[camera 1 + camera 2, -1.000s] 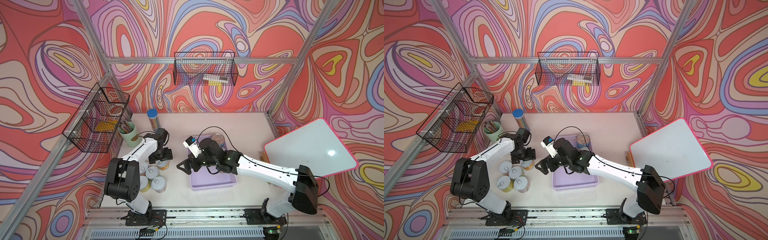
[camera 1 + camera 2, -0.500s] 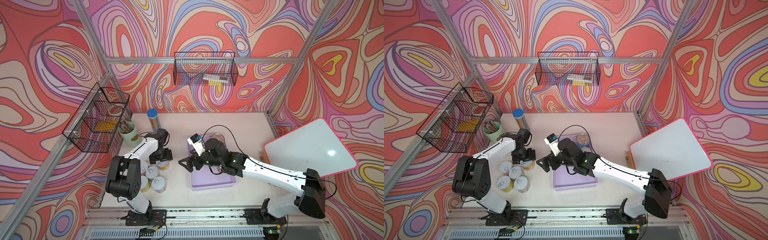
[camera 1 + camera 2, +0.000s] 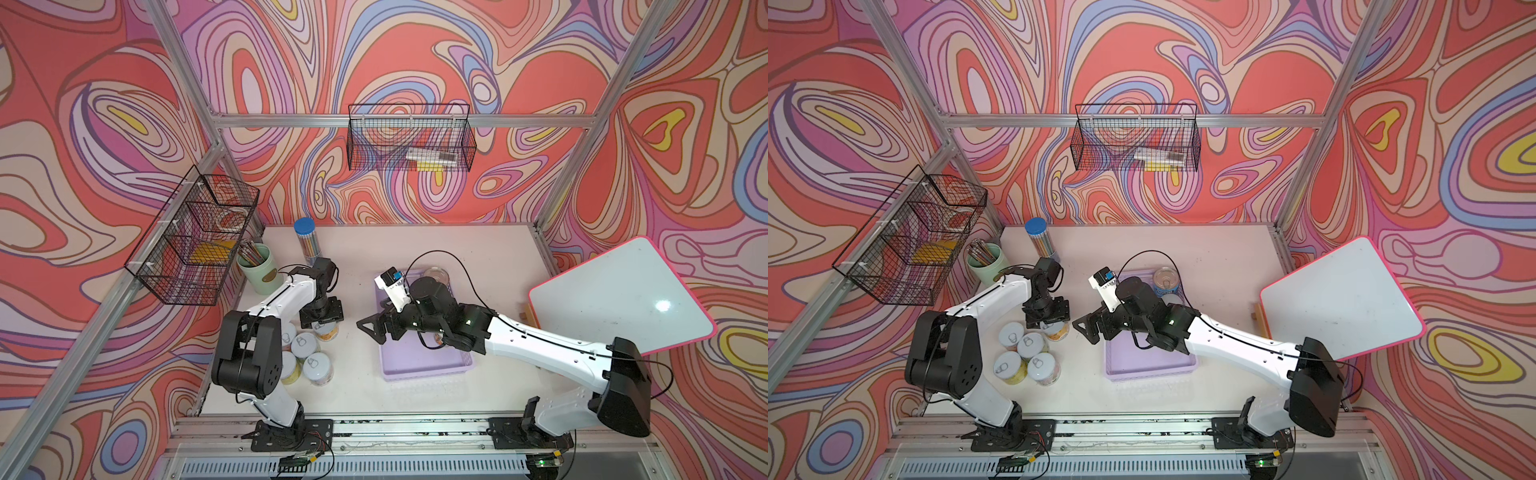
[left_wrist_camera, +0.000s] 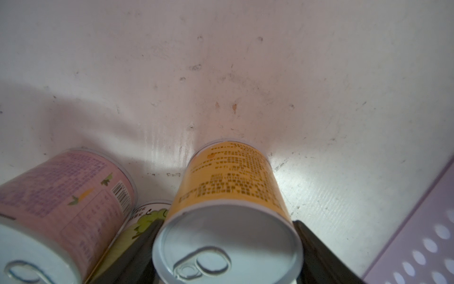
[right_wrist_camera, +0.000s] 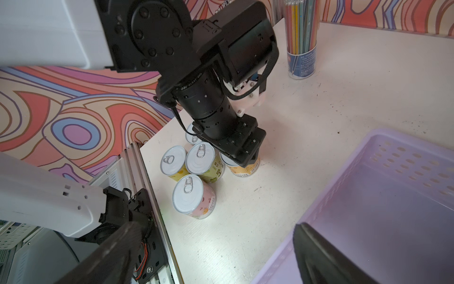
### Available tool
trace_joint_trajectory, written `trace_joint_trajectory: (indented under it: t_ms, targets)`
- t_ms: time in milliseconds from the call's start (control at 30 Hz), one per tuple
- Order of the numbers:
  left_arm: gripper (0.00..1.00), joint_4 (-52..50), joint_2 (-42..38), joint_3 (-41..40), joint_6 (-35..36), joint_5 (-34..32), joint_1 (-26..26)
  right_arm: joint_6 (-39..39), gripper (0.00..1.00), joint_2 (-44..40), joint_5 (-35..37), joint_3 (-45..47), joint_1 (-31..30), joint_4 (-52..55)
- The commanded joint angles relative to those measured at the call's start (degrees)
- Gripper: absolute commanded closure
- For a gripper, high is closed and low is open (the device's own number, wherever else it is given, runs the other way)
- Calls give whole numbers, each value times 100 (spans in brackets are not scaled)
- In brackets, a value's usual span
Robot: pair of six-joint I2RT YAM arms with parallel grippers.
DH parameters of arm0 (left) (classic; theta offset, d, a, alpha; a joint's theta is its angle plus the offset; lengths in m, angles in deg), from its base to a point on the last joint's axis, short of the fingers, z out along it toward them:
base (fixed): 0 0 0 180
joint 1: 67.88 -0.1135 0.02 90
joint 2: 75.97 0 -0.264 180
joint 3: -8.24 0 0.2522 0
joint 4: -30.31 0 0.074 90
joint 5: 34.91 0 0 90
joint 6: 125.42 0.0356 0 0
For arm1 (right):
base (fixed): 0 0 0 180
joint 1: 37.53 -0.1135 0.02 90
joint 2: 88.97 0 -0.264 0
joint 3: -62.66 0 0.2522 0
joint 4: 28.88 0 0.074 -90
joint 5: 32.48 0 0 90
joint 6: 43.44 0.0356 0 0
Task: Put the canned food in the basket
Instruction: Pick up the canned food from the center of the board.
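Observation:
Both fingers of my left gripper (image 4: 227, 246) are closing around an upright orange-labelled can (image 4: 228, 186) on the table, not yet gripping it. In both top views that gripper (image 3: 322, 318) (image 3: 1050, 318) points straight down over the can (image 3: 1056, 330). Several more pull-tab cans (image 3: 305, 345) (image 5: 188, 194) stand bunched just in front of it. The lilac basket (image 3: 424, 365) (image 5: 393, 196) lies at mid-table. A wider blue-labelled can (image 3: 1165, 282) stands in its far corner. My right gripper (image 3: 374, 330) (image 5: 213, 236) hangs open and empty over the basket's left rim.
A pale green pencil cup (image 3: 259, 266) and a clear blue-capped pencil tube (image 3: 306, 241) stand behind the left arm. Black wire baskets hang on the left wall (image 3: 195, 245) and back wall (image 3: 409, 141). A pink-edged whiteboard (image 3: 615, 295) leans at the right.
The left gripper's jaws have narrowed around the orange can while staying in place. The right arm has risen slightly; its gripper stays near the basket's left rim.

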Motion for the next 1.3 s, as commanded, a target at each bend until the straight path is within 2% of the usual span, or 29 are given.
trace_joint_trajectory:
  t_ms: [0, 467, 833, 1267]
  targets:
    - [23, -142, -142, -13, 33, 10, -22, 37, 2, -51, 111, 8, 25, -14]
    - [26, -730, -950, 257, 97, -78, 43, 81, 2, -318, 691, 182, 27, -44]
    - [26, -1030, -1318, 758, 121, -131, 662, 62, 2, -401, 633, 259, 28, -135]
    - [28, -1126, -1308, 1474, 121, -69, 1261, 84, 2, -710, 1085, 519, 32, 131]
